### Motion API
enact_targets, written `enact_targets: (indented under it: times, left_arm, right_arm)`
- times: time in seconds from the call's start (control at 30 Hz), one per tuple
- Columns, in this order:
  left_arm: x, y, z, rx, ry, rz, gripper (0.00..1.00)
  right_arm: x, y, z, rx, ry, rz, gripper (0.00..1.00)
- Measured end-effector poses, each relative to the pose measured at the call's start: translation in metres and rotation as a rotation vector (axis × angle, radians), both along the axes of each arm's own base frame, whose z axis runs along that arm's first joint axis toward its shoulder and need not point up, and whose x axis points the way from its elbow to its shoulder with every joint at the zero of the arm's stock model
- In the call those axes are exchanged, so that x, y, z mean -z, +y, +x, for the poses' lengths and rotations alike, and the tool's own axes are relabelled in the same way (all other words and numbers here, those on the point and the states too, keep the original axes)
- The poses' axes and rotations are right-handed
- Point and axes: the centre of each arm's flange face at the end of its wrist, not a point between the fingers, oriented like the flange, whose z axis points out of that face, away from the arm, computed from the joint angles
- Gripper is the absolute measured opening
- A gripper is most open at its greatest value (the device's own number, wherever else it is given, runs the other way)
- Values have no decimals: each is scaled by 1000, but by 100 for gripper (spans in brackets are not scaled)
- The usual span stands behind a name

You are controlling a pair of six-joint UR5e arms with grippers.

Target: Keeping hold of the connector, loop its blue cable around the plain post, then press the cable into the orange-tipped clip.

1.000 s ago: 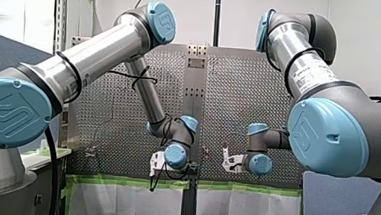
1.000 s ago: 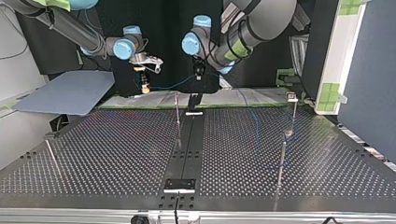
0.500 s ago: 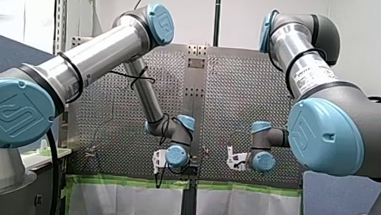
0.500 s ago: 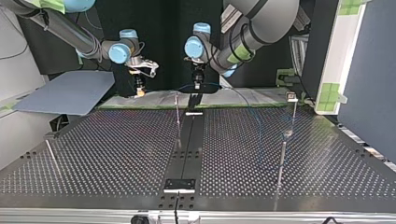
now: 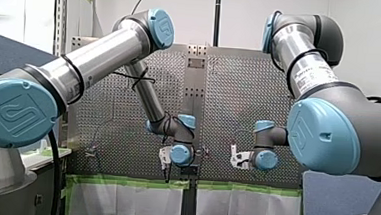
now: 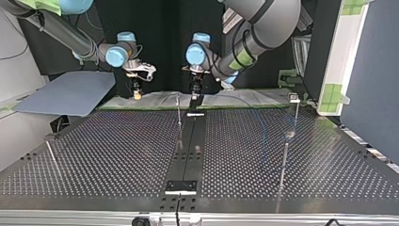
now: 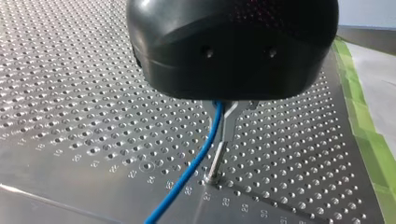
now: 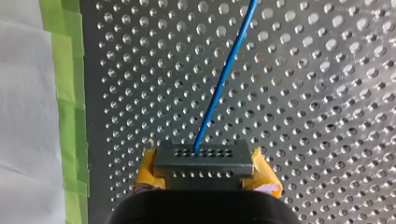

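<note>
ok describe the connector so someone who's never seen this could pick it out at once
At the perforated table, my right arm comes in at the top view's left; look at its hand. The connector is the dark grey block clamped between that hand's yellow pads. Unlike the shiny table behind, it is a raised block, and the blue cable runs out of its holed face.

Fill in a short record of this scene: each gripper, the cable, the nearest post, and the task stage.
Right gripper: shut on the connector, a yellow pad on either side
Left gripper: low over the far edge of the perforated table in the top view; the cable comes out from under it
Blue cable: runs from the connector out over the table
Metal post: upright, ahead of the left gripper, close beside the cable
Task stage: connector held; no loop seen round the post
</note>
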Motion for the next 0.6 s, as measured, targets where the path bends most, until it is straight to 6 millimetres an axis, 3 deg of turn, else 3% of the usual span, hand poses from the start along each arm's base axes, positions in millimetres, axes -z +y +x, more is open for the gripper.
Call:
enact_targets:
  times: [0.4,0.6]
  left_arm:
    - [0,6,8,4,5,-12,0]
    - [16,7,11,19,28,-21,0]
  right_arm:
    - [-1,-7,-8,18,-2,5,0]
    - [-2,-10,-12,27,-6,2,0]
